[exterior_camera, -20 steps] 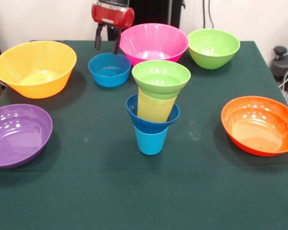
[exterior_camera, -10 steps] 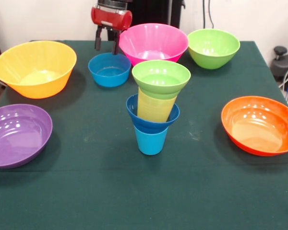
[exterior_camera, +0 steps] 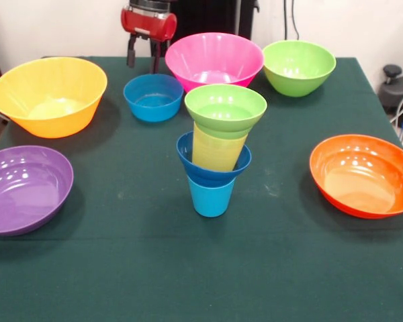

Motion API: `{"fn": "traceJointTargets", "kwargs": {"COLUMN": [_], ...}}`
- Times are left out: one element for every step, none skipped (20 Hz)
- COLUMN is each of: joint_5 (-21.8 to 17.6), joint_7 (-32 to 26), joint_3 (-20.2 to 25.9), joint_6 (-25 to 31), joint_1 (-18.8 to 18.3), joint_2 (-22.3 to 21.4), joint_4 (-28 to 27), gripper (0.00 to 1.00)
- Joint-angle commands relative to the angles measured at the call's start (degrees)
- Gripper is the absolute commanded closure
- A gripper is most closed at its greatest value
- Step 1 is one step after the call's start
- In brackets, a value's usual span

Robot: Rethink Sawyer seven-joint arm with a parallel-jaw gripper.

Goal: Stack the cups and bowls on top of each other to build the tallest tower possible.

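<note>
A tower stands mid-table: a light blue cup [exterior_camera: 211, 196] at the bottom, a dark blue bowl [exterior_camera: 187, 158] on it, a yellow ribbed cup [exterior_camera: 218, 149] in that, and a small lime green bowl [exterior_camera: 225, 107] on top. A light blue bowl [exterior_camera: 153, 97] sits alone on the cloth behind it. My gripper [exterior_camera: 142, 57] hangs open and empty above and just behind the light blue bowl's far rim, to its left, clear of the bowl.
Larger bowls ring the table: yellow-orange [exterior_camera: 48, 95] at left, purple [exterior_camera: 23, 188] at near left, pink [exterior_camera: 214, 60] and green [exterior_camera: 299, 66] at the back, orange [exterior_camera: 364, 174] at right. The pink bowl stands close to the gripper.
My gripper has sunk and drifted left and back, away from the light blue bowl and the pink bowl. Nothing else has moved.
</note>
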Motion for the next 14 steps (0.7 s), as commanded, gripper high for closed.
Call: {"fn": "traceJointTargets", "kwargs": {"joint_5": [-3.12, -3.23, -3.23, -3.23, -3.16, -2.83, -2.49, -2.02, -1.82, -1.57, -1.51, -1.52, -1.53, -1.71], "joint_7": [3.08, 3.06, 3.11, 3.10, 3.15, 3.22, 3.24, 3.32, 3.39, 3.49, 3.56, 3.70, 3.79, 3.97], "joint_3": [4.38, 4.42, 4.47, 4.75, 4.91, 5.04, 4.97, 4.99, 5.00, 5.09, 5.15, 5.35, 5.43, 5.63], "joint_6": [-2.40, -2.71, -2.90, -3.33, -3.55, -4.15, -4.66, -5.16, -5.36, -5.69, -5.73, -5.59, -5.39, -5.16], "joint_1": [-0.86, -0.95, -0.88, -0.83, -0.82, -0.63, -0.44, -0.19, -0.06, 0.08, 0.14, 0.12, 0.15, 0.03], "joint_2": [4.68, 5.19, 5.42, 6.16, 6.79, 7.60, 8.19, 8.77, 9.07, 9.49, 9.61, 9.62, 9.48, 9.32], "joint_4": [-7.90, -8.34, -8.53, -9.10, -9.54, -10.10, -10.43, -10.86, -11.10, -11.45, -11.59, -11.80, -11.85, -11.85], "gripper": [0.00, 0.00, 0.00, 0.00, 0.00, 0.00, 0.00, 0.00, 0.00, 0.00, 0.00, 0.00, 0.00, 0.00]}}
